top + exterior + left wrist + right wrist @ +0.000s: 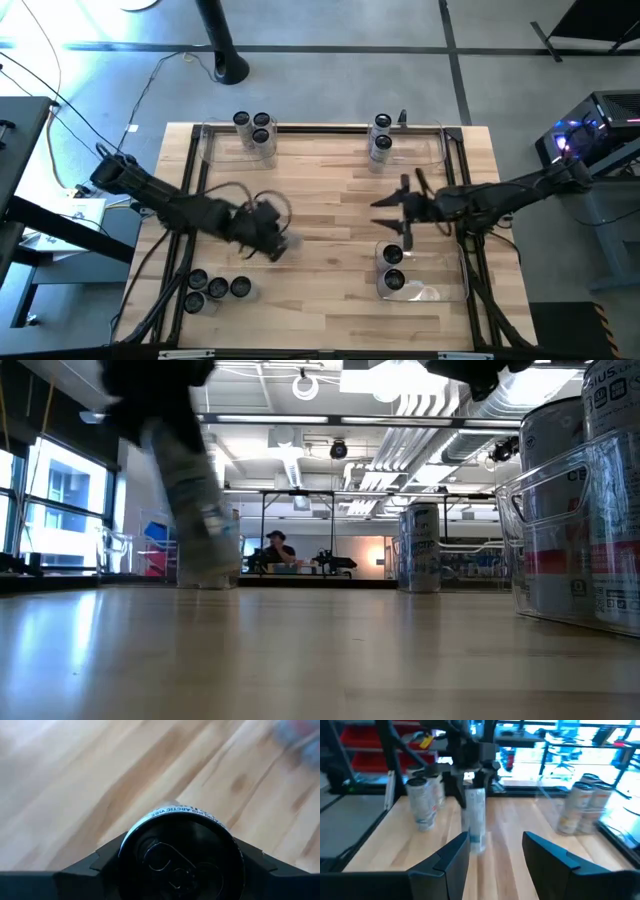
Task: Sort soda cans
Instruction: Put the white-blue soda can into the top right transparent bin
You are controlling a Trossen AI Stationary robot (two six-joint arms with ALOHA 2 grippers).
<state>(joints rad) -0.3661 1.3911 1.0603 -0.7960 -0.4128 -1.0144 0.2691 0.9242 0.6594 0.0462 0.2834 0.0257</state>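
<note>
Left gripper (175, 865) pinching a can (177, 857) mid-table left, top-down view hides that can, wrist cam shows its dark lid, right gripper (495, 852) spread empty near the right bin (455, 280)

Readable print on the cans

"ARCTIC VIBE" around the rim of the soda can (180, 855) between the left gripper's (181, 870) fingers; partial "...US" on a binned can (612, 410), low view; other labels too blurred.
</note>
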